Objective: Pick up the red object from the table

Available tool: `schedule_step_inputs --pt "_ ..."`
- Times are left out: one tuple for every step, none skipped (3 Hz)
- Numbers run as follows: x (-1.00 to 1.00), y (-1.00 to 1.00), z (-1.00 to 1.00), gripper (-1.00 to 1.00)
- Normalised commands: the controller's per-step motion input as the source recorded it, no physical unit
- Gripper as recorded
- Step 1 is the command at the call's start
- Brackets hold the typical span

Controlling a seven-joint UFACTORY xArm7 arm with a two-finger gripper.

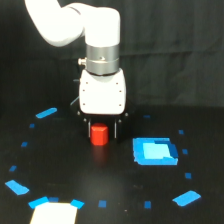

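Exterior view shows the table (115, 170), a flat black surface filling the lower part of the frame w/ a dark backdrop behind it. Next in size is the white arm (75, 22), coming in from the top of the exterior view's left, bending down through a silver wrist ring (102, 59) into the white gripper (99, 132) body, which hangs roughly at frame center. Its two dark jaws point straight down, one on each side of the red object (99, 134); they are still open around it, w/ a clear gap between the block and the right jaw. The block itself is upright, approx. centered under the gripper body and narrower than it, w/ a faint reddish reflection on the table just below; contact w/ the table cannot be judged. On the exterior view's right, near the block but apart from it, lies the bright blue square patch (155, 151). A pale patch (54, 213) sits at the bottom edge. Small blue tape marks (46, 113) ring the scene.
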Motion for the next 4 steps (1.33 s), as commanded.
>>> schedule_step_inputs --pt "-0.1 -0.24 -1.0 -0.08" --pt "-0.47 -0.03 -0.81 -0.43" --pt "0.37 0.28 0.39 -1.0" --pt "0.18 -0.1 1.0 -1.0"
